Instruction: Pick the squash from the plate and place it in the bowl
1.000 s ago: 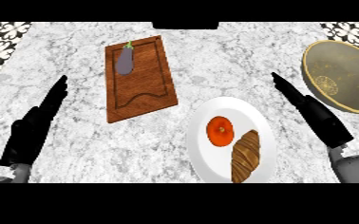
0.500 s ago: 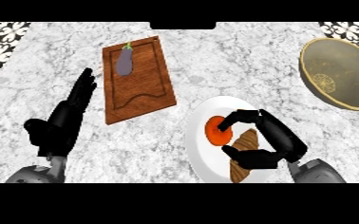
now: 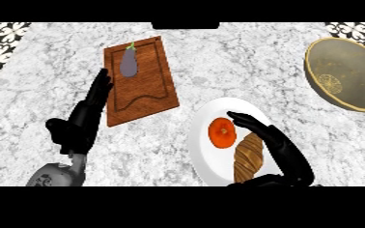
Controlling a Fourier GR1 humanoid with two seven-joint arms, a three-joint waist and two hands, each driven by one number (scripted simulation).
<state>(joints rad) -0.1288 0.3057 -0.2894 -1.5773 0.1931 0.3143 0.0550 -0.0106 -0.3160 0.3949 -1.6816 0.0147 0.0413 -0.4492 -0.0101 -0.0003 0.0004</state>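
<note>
A round orange squash (image 3: 222, 132) lies on the white plate (image 3: 200, 147), left of a brown croissant (image 3: 247, 157). My right hand (image 3: 284, 153) reaches over the plate from the lower right. Its fingers are nearly straight, their tips just above and right of the squash, and it holds nothing. The thumb shows low at the plate's near edge. The olive bowl (image 3: 338, 73) sits at the far right, partly cut by the view's edge, with a round gold pattern inside. My left hand (image 3: 80, 121) rests open, fingers up, beside the cutting board.
A wooden cutting board (image 3: 143, 92) lies at the back left with a purple eggplant (image 3: 128, 62) on it. The marble counter stretches between the plate and the bowl. Patterned tiles show at the top corners.
My right hand came in over the plate, curled by the squash, then uncurled and drew slightly back to the lower right. The left hand rose beside the board. The squash has not moved.
</note>
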